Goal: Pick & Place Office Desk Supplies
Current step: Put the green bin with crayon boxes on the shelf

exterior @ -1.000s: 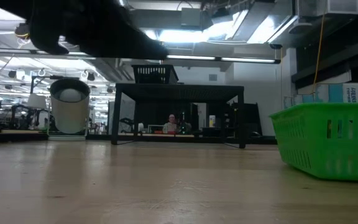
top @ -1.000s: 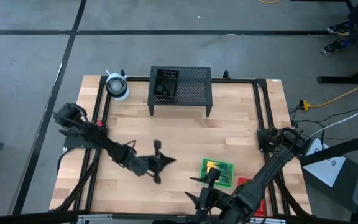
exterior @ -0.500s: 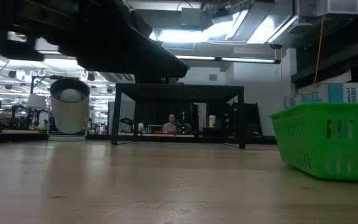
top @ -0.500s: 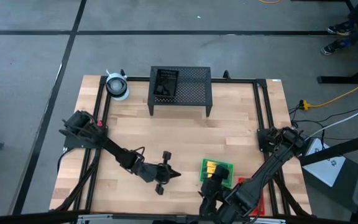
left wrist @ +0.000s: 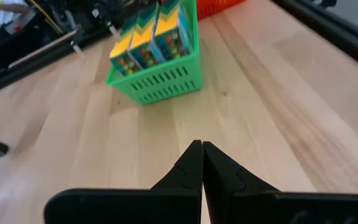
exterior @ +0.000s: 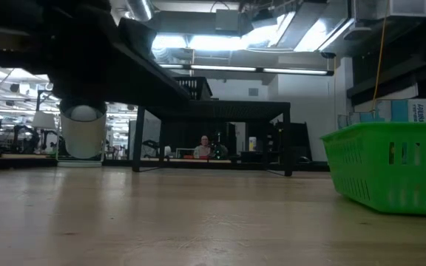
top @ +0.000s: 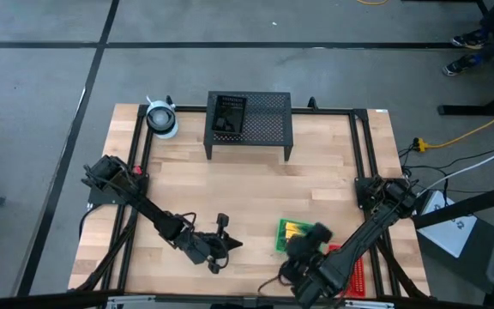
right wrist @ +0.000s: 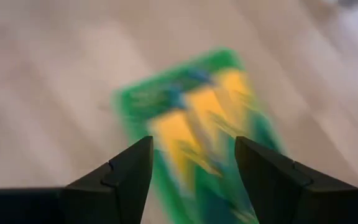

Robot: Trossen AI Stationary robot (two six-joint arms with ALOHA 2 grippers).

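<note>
Here the right gripper (right wrist: 191, 162) hangs over the green tray (top: 299, 233) near the table's (top: 316, 180) front edge, its jaws spread apart with nothing between them and the yellow-green crayon boxes (left wrist: 148, 34) standing in the tray below. The left gripper (left wrist: 202, 163), jaws clenched on nothing, waits over bare wood just beside that tray. Judging by this, the step is a reach for a crayon box; next the right jaws must descend squarely astride one box and pinch it.

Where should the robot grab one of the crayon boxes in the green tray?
Probably by the top end. The crayon boxes stand upright, packed side by side in the green tray, with only their tops showing above its rim. So coming straight down from above looks best, pinching one box across its thin faces. The right end effector is open above them.
</note>
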